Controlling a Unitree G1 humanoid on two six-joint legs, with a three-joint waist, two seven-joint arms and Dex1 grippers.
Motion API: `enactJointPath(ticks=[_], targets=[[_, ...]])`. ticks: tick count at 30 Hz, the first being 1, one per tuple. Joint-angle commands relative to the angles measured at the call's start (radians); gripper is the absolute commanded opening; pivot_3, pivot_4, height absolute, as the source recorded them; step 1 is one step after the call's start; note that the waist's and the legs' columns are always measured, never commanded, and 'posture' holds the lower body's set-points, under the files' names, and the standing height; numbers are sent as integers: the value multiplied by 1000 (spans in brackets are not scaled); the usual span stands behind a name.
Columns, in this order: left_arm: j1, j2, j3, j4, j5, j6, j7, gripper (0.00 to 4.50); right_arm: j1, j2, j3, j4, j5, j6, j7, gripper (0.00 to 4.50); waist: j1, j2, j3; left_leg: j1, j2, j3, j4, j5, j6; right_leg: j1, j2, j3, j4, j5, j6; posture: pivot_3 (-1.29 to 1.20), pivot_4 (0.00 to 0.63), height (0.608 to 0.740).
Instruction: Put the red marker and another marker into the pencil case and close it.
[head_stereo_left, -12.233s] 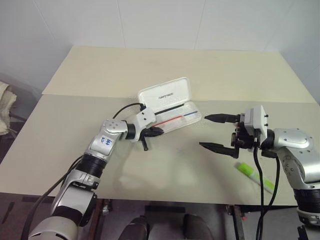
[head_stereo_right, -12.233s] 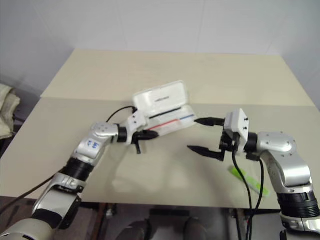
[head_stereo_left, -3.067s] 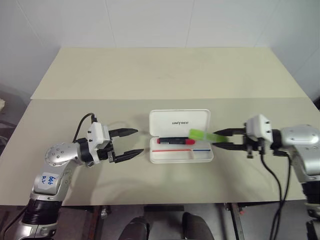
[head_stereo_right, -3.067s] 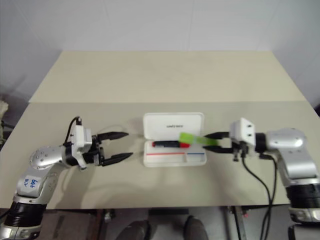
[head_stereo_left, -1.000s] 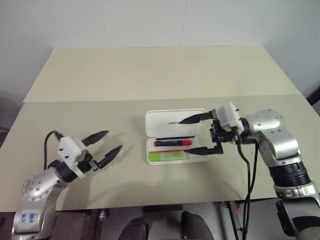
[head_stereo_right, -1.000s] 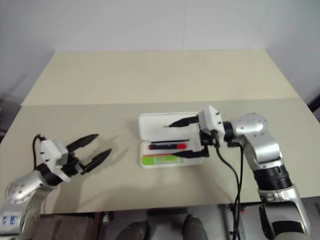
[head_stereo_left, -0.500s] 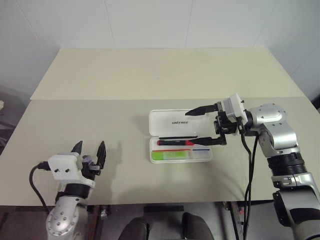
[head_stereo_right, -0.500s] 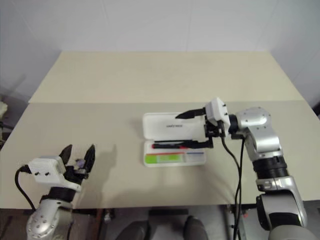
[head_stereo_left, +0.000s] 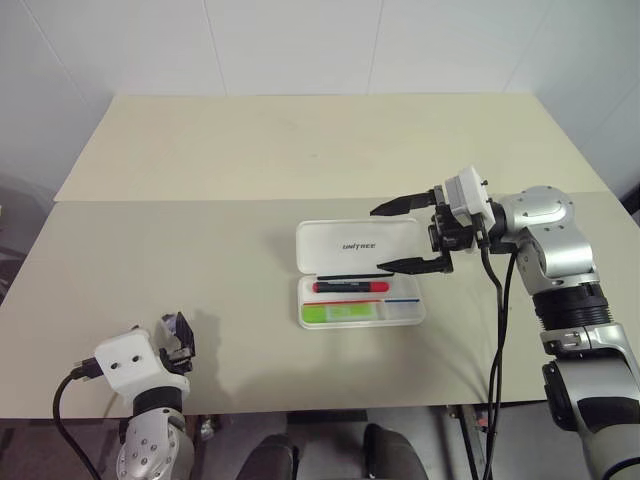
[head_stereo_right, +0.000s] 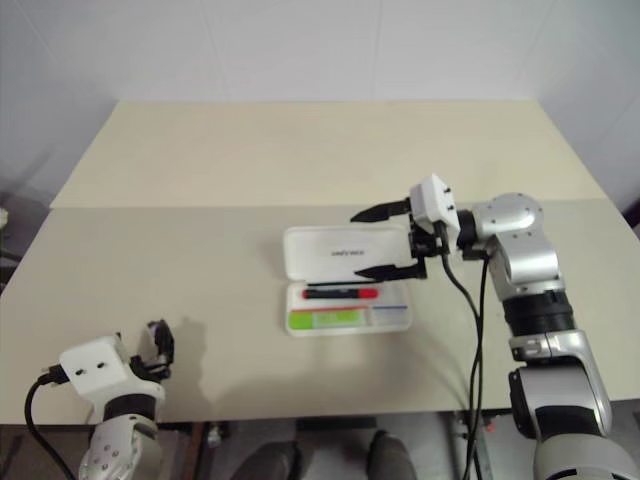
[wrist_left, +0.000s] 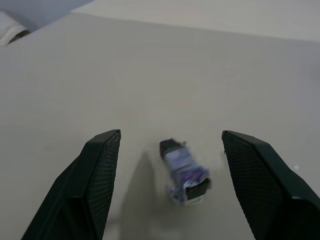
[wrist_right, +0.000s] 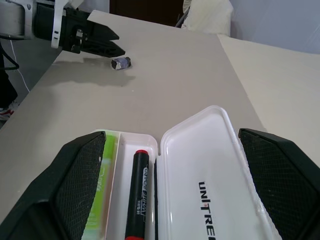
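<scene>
Left eye view: right gripper (head_stereo_left: 408, 236), jaws apart, has risen above pencil case (head_stereo_left: 360, 272).

Beige table (head_stereo_left: 250, 160) with open pencil case (head_stereo_left: 357, 245), small purple object (wrist_left: 183, 171).

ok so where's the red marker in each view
left eye view: red marker in the pencil case's tray, centre.
right eye view: same spot, above the green highlighter.
right wrist view: low, between highlighter and lid.
left wrist view: not in it.
Shared landmark: the lid's black lettering.
</scene>
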Motion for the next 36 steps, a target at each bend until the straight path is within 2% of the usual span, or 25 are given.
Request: enactJointPath(ticks=[1, 10, 11, 13, 19, 22, 27, 33, 36], targets=[[-7, -27, 6, 12, -22, 17, 1, 3451, -23, -7, -5, -23, 13, -5, 53, 4481, 0, 0, 0, 0, 0, 0, 0, 0, 0, 0, 0, 0, 0, 0, 0, 0, 150, 740], [-66, -4, 17, 74, -61, 42, -10, 3451, 2, 0, -16, -92, 34, 16, 22, 4481, 1, 0, 0, 0, 1, 1, 0, -1, -1, 0, 0, -1, 0, 0, 0, 0, 150, 740], [-70, -6, 22, 74, -68, 39, -10, 3046, 8, -1, -17, -101, 36, 19, 18, 4500, 0, 0, 0, 0, 1, 1, 1, -1, -1, 0, 0, -2, 0, 0, 0, 0, 150, 740], [-72, 0, 23, 71, -77, 49, -18, 2529, 19, -3, -21, -115, 38, 24, 12, 4500, -1, 0, 0, 0, 1, 1, 1, -1, -1, 0, 0, -2, 0, 0, 0, 0, 150, 740], [-80, 17, 30, 50, -74, 74, -19, 385, 69, -10, -29, -162, 44, 32, -7, 4500, 1, 0, 0, 0, 1, 1, 1, -1, -1, 0, 0, -2, 0, 0, 0, 0, 150, 740], [-86, 21, 33, 46, -73, 86, -21, 372, 83, -10, -32, -175, 44, 36, -17, 4500, 0, 0, 0, 0, 1, 1, 2, -1, -1, 0, 0, -2, 0, 0, 0, 0, 150, 740], [-168, 29, 77, 32, -128, -25, -55, 372, 109, -14, -36, -184, 37, 29, -33, 4500, 1, 0, 0, 0, 1, 1, 3, -1, -1, 0, 0, -3, 0, 1, 1, 0, 150, 740], [-214, 111, 74, 13, -206, -72, -195, 372, 134, -28, -60, -150, 19, -3, -55, 4500, -2, 0, 0, 0, 1, 1, 4, -1, -1, 0, 0, -2, 0, 2, 1, 0, 150, 740], [-217, 173, 97, 15, -288, -87, -301, 372, 157, -36, -81, -149, 11, -13, -89, 4500, -2, 0, 0, 0, 1, 1, 3, -1, -1, 0, 0, -2, 0, 2, 1, 0, 150, 740]])
